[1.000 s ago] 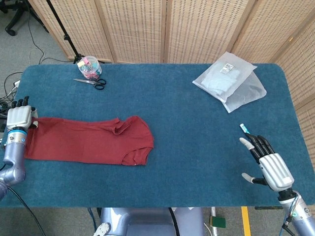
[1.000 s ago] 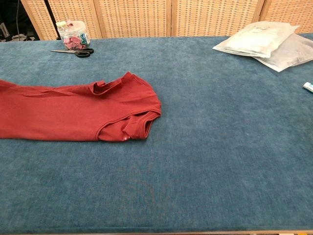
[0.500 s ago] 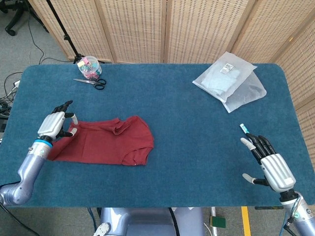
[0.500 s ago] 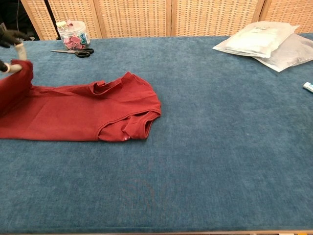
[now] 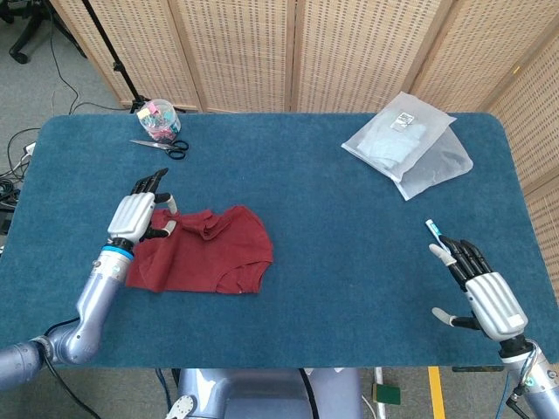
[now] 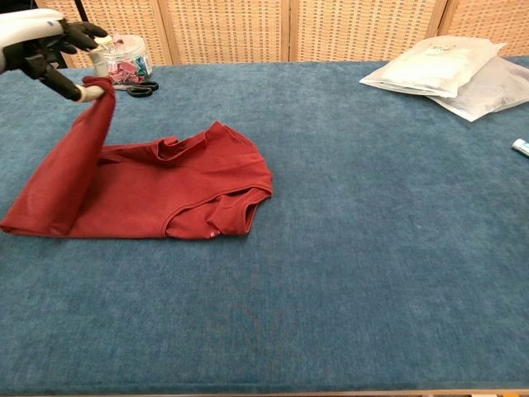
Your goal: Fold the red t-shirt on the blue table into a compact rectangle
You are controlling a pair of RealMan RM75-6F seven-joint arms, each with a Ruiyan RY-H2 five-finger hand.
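Observation:
The red t-shirt [image 5: 214,253] [image 6: 182,190] lies on the left half of the blue table [image 5: 349,227] [image 6: 372,248], collar end to the right. My left hand [image 5: 140,212] [image 6: 45,45] pinches the shirt's left end and holds it lifted above the rest of the cloth, so a flap hangs down from the fingers. My right hand [image 5: 480,288] hovers open near the table's front right corner, fingers spread, holding nothing. The chest view does not show it.
Scissors [image 5: 162,147] [image 6: 124,87] and a clear jar of clips [image 5: 159,120] [image 6: 124,58] sit at the back left. Plastic-wrapped packages [image 5: 406,144] [image 6: 446,66] lie at the back right. A small tube [image 5: 433,228] [image 6: 521,146] rests by my right hand.
My left hand has carried the shirt's left end up and to the right, over the body of the shirt, shortening the cloth on the table. The right hand has stayed put.

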